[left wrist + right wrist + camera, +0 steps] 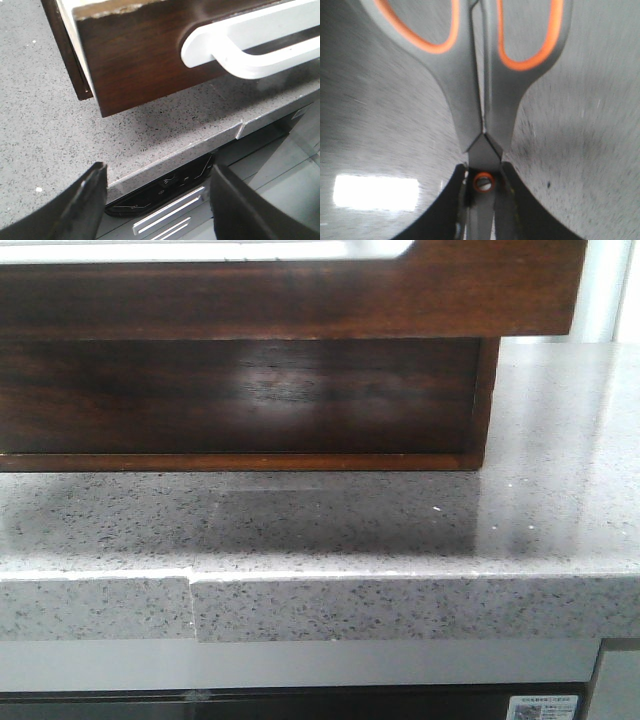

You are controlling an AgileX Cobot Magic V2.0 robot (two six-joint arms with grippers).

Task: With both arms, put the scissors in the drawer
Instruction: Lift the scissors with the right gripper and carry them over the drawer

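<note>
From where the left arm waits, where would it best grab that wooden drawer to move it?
At the white curved handle on the drawer front, coming from the front. The face is otherwise flat and glossy, so the handle is the best purchase. The open left tool hangs empty before it.

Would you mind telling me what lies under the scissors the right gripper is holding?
Under the scissors only speckled grey countertop shows, with a bright reflection. The right gripper clamps at the pivot screw, hiding the blades and whatever lies beneath them.

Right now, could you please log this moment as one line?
drawer: pulled out | left hand: open, empty, before drawer | right hand: shut on scissors near pivot | scissors not yet in drawer
</note>
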